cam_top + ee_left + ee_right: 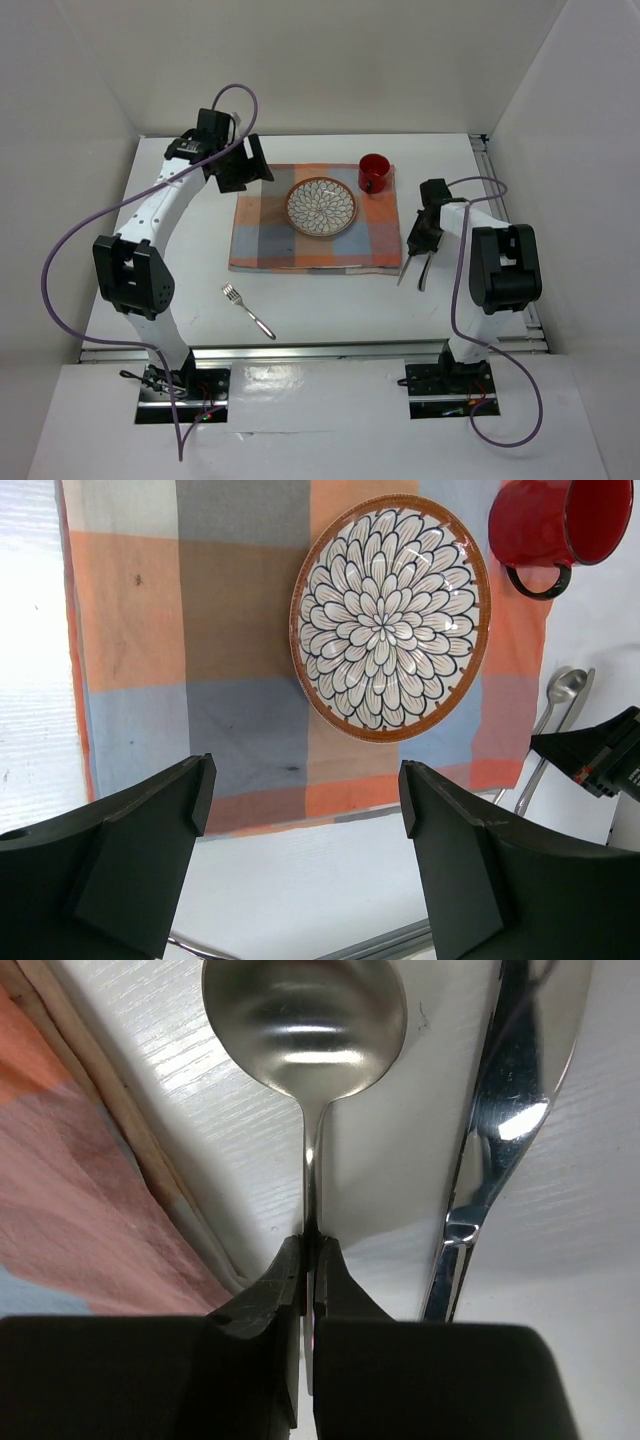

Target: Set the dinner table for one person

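The white dinner table (330, 300) carries a checked cloth mat (270, 240) with a flower-patterned plate (321, 207) on it and a red mug (373, 172) at its far right corner. Just right of the mat lie a spoon (305, 1020) and a knife (510, 1110), side by side. My right gripper (312, 1250) is shut on the spoon's thin handle just below the bowl; the knife lies apart to its right. My left gripper (306, 770) hangs open and empty over the mat's edge, with the plate (390, 615) ahead of it. A fork (247, 310) lies on the table, near left.
Aluminium rails (330, 350) run along the table's near edge and right side. White walls enclose the table on three sides. In the left wrist view the right gripper (590, 750) shows beside the spoon (563, 687), below the mug (555, 520).
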Robot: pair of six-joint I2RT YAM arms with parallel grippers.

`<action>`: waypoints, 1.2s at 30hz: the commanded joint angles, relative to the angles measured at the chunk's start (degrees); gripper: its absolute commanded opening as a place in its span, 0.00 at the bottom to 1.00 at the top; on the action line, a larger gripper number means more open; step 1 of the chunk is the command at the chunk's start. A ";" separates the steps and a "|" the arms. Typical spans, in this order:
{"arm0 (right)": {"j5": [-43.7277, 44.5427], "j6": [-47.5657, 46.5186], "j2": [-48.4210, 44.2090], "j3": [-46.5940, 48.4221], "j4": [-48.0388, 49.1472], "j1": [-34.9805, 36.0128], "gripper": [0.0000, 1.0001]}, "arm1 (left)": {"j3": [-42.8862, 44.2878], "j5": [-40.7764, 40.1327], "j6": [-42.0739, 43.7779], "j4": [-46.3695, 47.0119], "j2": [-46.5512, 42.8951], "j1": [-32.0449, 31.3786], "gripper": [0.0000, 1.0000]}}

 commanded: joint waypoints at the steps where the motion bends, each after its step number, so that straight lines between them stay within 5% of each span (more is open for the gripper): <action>1: 5.35 0.69 -0.63 0.82 -1.18 1.04 0.00 | -0.23 0.69 0.87 0.18 -3.00 0.85 0.92; 9: 8.25 -0.45 -5.47 8.97 -6.63 2.36 0.00 | 0.82 1.75 0.87 -0.34 -4.15 1.38 0.92; 20: 5.20 -7.40 -2.14 24.71 -11.46 12.72 0.00 | 1.35 1.75 1.40 -1.05 -6.96 2.96 0.92; 36: -4.66 -13.46 1.64 26.39 -12.17 13.78 0.00 | -0.49 1.75 1.40 -2.10 -9.69 4.54 0.92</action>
